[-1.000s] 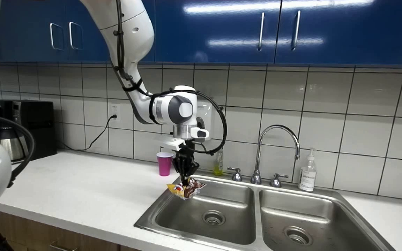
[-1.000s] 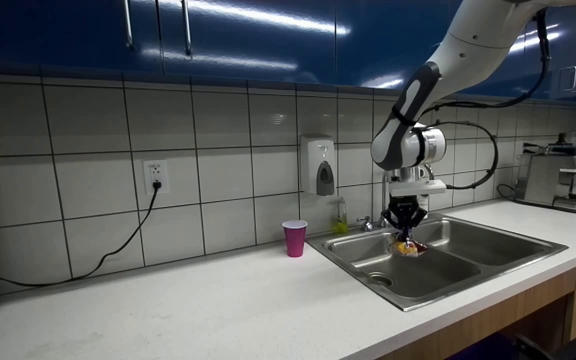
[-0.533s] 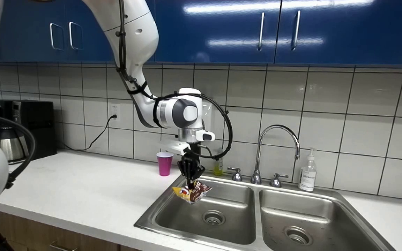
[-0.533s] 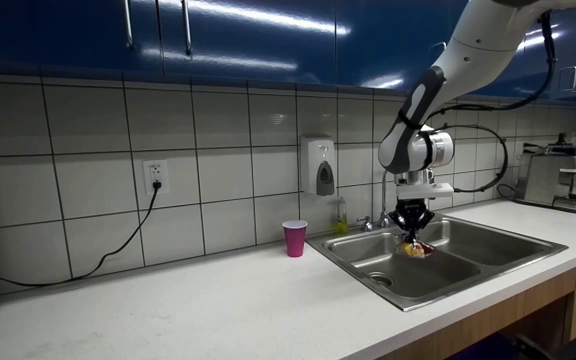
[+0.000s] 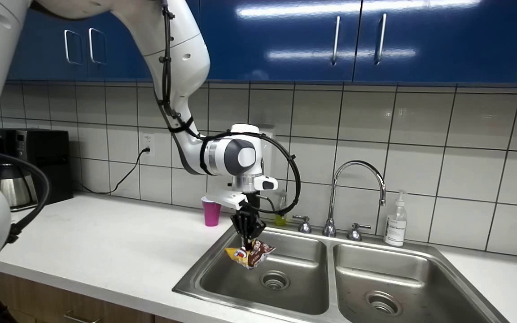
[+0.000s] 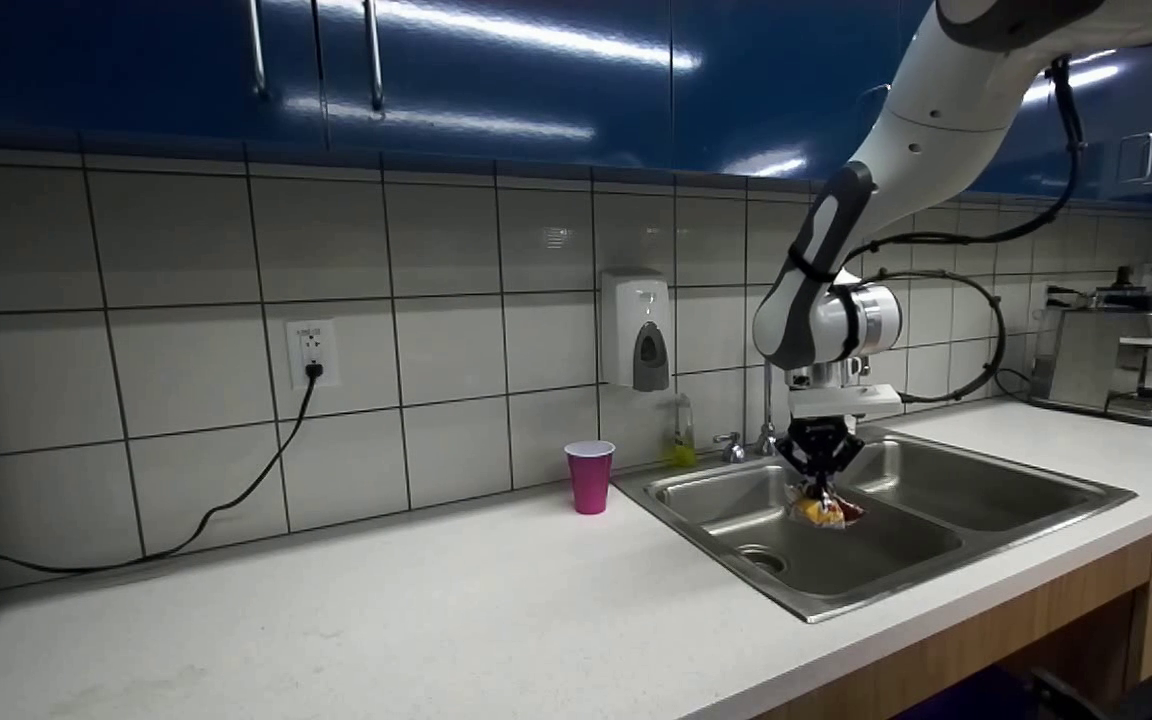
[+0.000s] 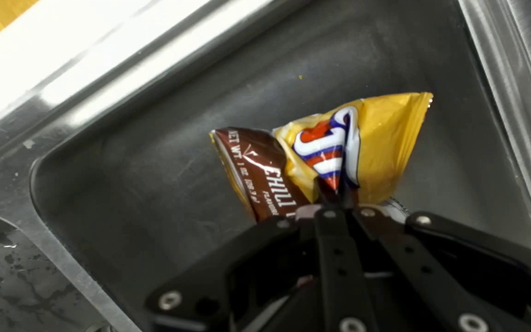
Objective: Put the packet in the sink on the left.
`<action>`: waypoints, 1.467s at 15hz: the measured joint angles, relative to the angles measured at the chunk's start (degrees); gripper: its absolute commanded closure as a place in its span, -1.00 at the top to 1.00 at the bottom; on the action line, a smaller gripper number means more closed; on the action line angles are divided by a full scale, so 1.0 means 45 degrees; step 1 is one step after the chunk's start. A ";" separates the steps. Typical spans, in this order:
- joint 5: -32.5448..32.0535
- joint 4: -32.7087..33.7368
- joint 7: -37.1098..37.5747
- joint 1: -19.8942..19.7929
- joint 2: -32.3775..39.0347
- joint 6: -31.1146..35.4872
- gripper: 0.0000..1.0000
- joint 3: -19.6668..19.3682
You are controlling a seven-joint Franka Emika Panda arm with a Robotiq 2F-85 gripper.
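Note:
The packet, a crumpled yellow and brown snack bag, shows in both exterior views (image 5: 261, 254) (image 6: 820, 511) and in the wrist view (image 7: 383, 143). My gripper (image 5: 247, 243) is shut on its middle, pinching a fold between the fingertips; this shows in the wrist view too (image 7: 337, 191). The packet hangs over the left sink basin (image 5: 303, 289), towards its left back part, and appears clear of the basin floor. The basin fills much of the wrist view (image 7: 164, 184). The packet's underside is hidden.
The right basin (image 5: 413, 269) lies past a steel divider. A tall curved faucet (image 5: 333, 197) stands behind. A pink cup (image 5: 212, 213) is on the counter left of the sink. A yellow-green bottle (image 6: 682, 440) and a pump bottle (image 5: 396, 224) stand at the back.
My gripper and the packet have moved right in an exterior view and come down lower over the left basin. The packet stays held throughout.

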 measured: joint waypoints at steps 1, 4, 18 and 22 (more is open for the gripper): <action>0.0000 0.0130 0.0000 0.0000 0.0176 0.0055 -1.00 0.0000; 0.0006 0.0633 0.0000 0.0000 0.0720 0.0123 -1.00 0.0001; 0.0101 0.2409 0.0000 0.0000 0.2652 0.0195 -0.98 0.0002; 0.0105 0.2433 0.0000 0.0000 0.2665 0.0195 -0.98 0.0002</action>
